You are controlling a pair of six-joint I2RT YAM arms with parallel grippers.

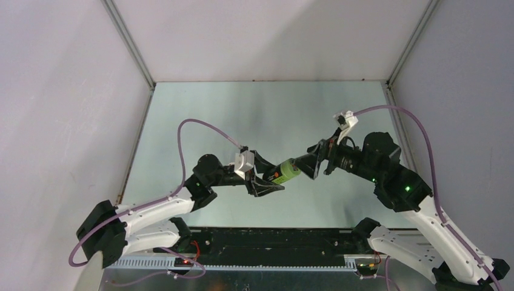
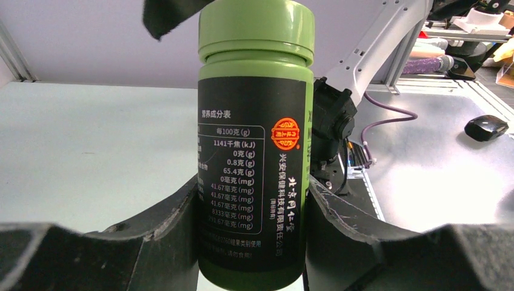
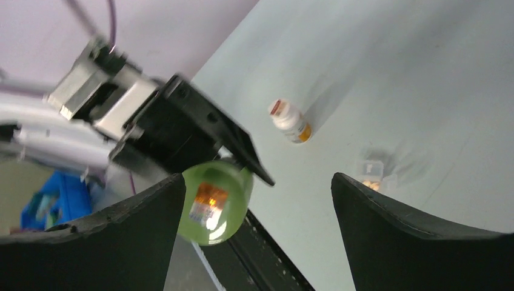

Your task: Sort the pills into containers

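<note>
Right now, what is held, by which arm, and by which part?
The left gripper holds the green bottle, its fingers on both sides of the labelled body. The right gripper is open, holding nothing.

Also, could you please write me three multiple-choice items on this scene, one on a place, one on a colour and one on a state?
1. Where is the small white bottle?
A) on the table
B) held aloft
C) out of every view

2. What colour is the cap of the held bottle in the left tool?
A) red
B) green
C) blue

3. How is the right tool?
A) shut on a bottle
B) open
C) shut on nothing

Answers: 1 A, the right wrist view shows it resting on the table. 2 B, the left wrist view shows a green cap above the black label. 3 B, its fingers stand wide apart.
</note>
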